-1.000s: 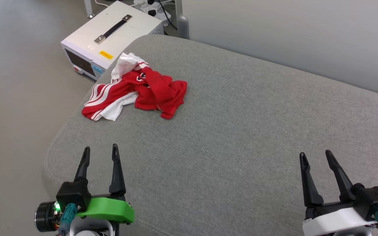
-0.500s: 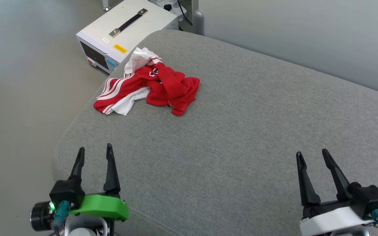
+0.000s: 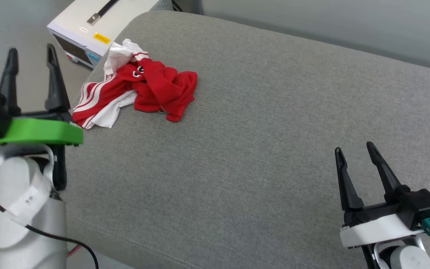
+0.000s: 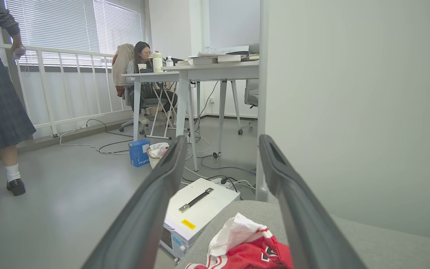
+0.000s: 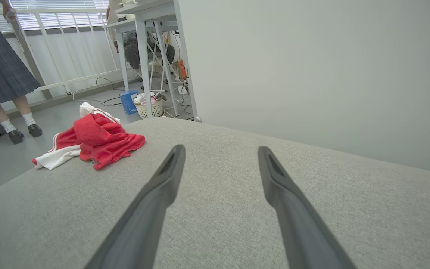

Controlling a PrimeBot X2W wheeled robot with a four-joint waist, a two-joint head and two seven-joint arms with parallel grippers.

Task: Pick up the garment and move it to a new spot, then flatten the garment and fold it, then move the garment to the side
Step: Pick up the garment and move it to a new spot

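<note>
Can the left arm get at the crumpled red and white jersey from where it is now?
Probably yes. The left gripper is open and empty, well above and still short of the crumpled red-and-white jersey, which lies alone near a corner of the grey fabric cushion. Nothing stands between them.

yellow label [image 3: 102, 37] on white box [image 3: 76, 20] too small to read, garment [image 3: 159, 87] lettering illegible
</note>
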